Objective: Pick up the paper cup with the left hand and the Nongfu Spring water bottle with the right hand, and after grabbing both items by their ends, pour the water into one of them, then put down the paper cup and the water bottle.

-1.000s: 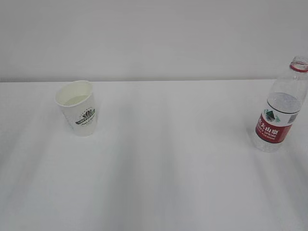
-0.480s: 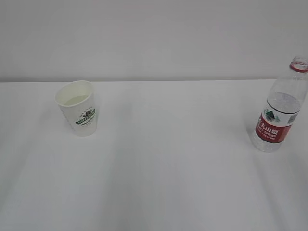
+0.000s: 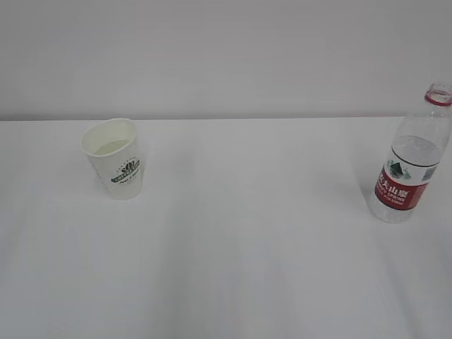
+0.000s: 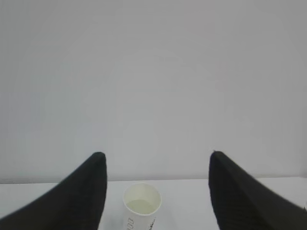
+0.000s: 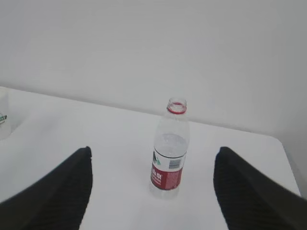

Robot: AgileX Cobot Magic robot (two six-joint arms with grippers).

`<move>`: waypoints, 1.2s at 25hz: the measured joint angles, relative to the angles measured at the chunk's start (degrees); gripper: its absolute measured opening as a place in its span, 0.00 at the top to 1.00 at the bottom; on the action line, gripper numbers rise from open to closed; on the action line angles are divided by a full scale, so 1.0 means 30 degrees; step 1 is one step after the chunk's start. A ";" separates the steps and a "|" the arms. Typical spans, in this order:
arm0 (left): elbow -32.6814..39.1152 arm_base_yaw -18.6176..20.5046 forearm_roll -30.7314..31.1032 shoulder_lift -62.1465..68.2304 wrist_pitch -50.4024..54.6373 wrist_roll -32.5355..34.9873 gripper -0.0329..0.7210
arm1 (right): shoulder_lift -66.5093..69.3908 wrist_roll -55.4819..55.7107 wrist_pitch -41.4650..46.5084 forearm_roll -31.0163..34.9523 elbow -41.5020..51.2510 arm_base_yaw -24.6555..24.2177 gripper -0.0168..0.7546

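On table [image 3: 233, 268]: bottle [image 3: 412, 169] upright (uncapped), cup [image 3: 114, 159] upright.

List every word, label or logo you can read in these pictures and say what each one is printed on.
White Chinese characters on the red label of the clear plastic water bottle: present, too blurred to quote.
Small white panel above the red band, with a green emblem: print too small to read.
Round green-and-black logo on the small white paper cup: wording beneath it too blurred to read.
Black gripper fingers in the wrist views: no markings visible.
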 joint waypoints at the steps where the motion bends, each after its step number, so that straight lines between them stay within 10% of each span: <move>1: 0.0000 0.0000 -0.0037 -0.0095 0.0040 0.0000 0.33 | -0.0149 0.0000 0.0498 -0.0202 -0.0049 0.0000 0.21; 30: -0.2869 0.0000 -0.0026 -0.1055 1.4682 0.2554 0.42 | -0.0706 0.1718 0.9037 -0.2949 -0.0472 0.0000 0.21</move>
